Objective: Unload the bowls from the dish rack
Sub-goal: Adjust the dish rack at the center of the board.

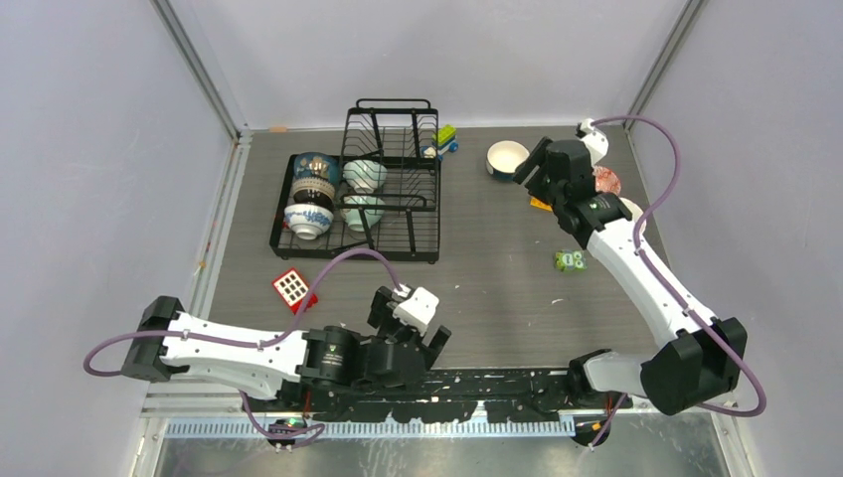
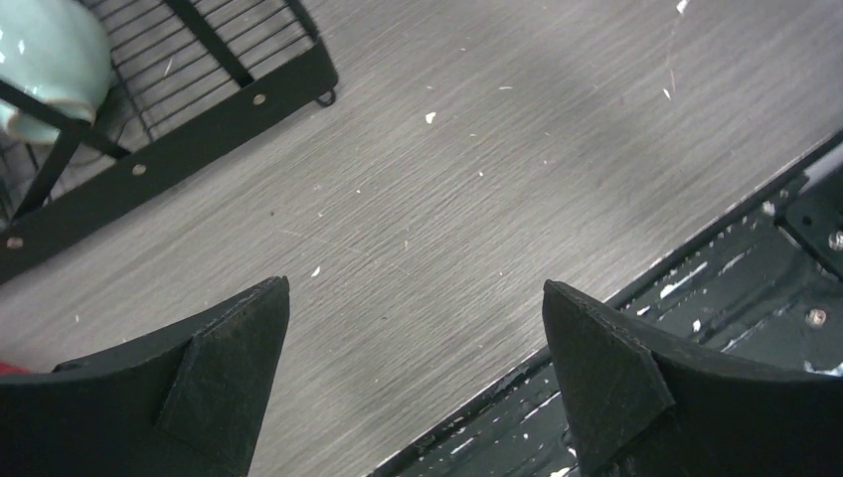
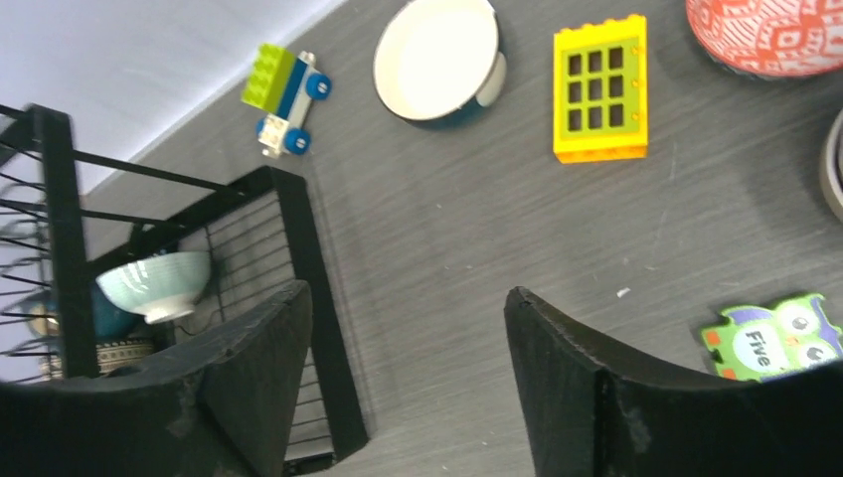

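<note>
Bowls [image 1: 365, 176] in dish rack [image 1: 419, 231], at least 5

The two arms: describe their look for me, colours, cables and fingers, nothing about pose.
Both the left arm and the right arm have white link shells between black joint housings. A purple cable loops loosely along each. The left gripper and the right gripper carry black, wedge-shaped fingers with a rough matte surface. No markings are legible.

At least 5 bowls [image 1: 365, 176] in rack [image 1: 418, 248], 3 on tbl [image 1: 477, 288], 4 toys [image 1: 294, 288].
</note>
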`<state>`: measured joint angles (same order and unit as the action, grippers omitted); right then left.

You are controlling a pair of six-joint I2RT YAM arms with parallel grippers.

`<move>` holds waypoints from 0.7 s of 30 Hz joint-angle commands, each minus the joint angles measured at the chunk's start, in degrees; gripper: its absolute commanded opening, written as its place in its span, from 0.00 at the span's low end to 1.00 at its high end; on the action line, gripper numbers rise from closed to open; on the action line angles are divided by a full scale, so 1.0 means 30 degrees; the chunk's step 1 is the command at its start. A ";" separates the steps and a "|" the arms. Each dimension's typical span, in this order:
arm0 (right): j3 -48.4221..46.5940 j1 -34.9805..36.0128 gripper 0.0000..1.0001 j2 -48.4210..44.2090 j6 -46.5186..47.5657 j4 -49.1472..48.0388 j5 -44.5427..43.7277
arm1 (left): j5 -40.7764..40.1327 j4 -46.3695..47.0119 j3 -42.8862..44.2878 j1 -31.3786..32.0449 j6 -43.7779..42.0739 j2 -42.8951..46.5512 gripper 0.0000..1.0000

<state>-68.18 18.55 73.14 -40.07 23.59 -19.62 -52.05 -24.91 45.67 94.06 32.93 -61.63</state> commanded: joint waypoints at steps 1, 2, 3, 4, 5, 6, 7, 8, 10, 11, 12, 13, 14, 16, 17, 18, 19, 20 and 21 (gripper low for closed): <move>0.1151 -0.0096 0.80 -0.1284 -0.1472 -0.1238 -0.0645 | -0.2900 -0.1639 0.1241 -0.0094 0.3751 0.0204 1.00; 0.1317 -0.0228 0.84 -0.1447 -0.1957 -0.1126 -0.0500 | -0.3535 -0.2294 0.1461 -0.0083 0.4664 0.0161 1.00; 0.1547 -0.0505 0.86 -0.1604 -0.2483 -0.1097 0.0082 | -0.4167 -0.3090 0.1635 -0.0093 0.5811 0.0160 1.00; 0.1872 -0.0895 0.88 -0.1836 -0.3106 -0.1181 0.0997 | -0.4609 -0.3859 0.1851 -0.0072 0.6895 0.0262 1.00; 0.2370 -0.1233 0.89 -0.2084 -0.3692 -0.1514 0.2085 | -0.4836 -0.4267 0.1955 -0.0091 0.7298 0.0465 1.00; 0.2953 -0.1458 0.90 -0.2409 -0.3868 -0.2167 0.3551 | -0.4967 -0.4387 0.2008 -0.0127 0.7213 0.0725 1.00; 0.3531 -0.1589 0.91 -0.2760 -0.3927 -0.2798 0.4873 | -0.5123 -0.4673 0.2161 -0.0182 0.7114 0.1051 1.00; 0.4152 -0.1609 0.92 -0.3211 -0.3843 -0.3456 0.5972 | -0.5325 -0.5108 0.2353 -0.0361 0.7062 0.1395 1.00; 0.5469 -0.1452 0.92 -0.4012 -0.3666 -0.5308 0.8561 | -0.5513 -0.6279 0.3059 -0.1265 0.6945 0.2126 1.00; 0.5746 -0.1269 0.92 -0.4297 -0.3422 -0.5454 0.9073 | -0.5327 -0.6712 0.3406 -0.2016 0.6561 0.2588 1.00; 0.5689 -0.0819 0.92 -0.4505 -0.2941 -0.4978 0.9071 | -0.4780 -0.6447 0.3684 -0.2883 0.5487 0.3126 1.00; 0.5503 -0.0385 0.91 -0.4718 -0.2207 -0.4219 0.8943 | -0.3876 -0.5601 0.3799 -0.3958 0.3921 0.3819 1.00; 0.5344 0.0157 0.91 -0.4917 -0.1603 -0.3685 0.8714 | -0.2767 -0.4213 0.3795 -0.4972 0.2144 0.4455 1.00; 0.5360 0.1178 0.90 -0.5410 -0.0819 -0.3025 0.8294 | -0.0706 -0.1552 0.3925 -0.6975 -0.0526 0.5557 1.00; 0.5443 0.1799 0.89 -0.5684 -0.0378 -0.2785 0.8077 | -0.0005 -0.0899 0.4210 -0.7883 -0.1757 0.5814 1.00; 0.5501 0.2389 0.89 -0.6052 0.0084 -0.2469 0.7552 | 0.0724 -0.0579 0.4648 -0.8659 -0.2503 0.5719 1.00; 0.5589 0.3056 0.89 -0.6457 0.0464 -0.1956 0.7021 | 0.1140 -0.0546 0.5333 -0.9306 -0.3277 0.5300 1.00; 0.5717 0.3729 0.88 -0.6855 0.0907 -0.1567 0.6683 | 0.1526 -0.0802 0.6129 -0.9917 -0.3839 0.4776 1.00; 0.5883 0.4304 0.88 -0.7315 0.1376 -0.1215 0.6257 | 0.1925 -0.1178 0.6888 -1.0682 -0.4320 0.4025 1.00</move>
<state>-50.96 26.30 56.23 -42.81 16.97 2.42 -54.15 -33.82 58.57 68.34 32.53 -44.91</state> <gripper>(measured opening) 0.886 0.996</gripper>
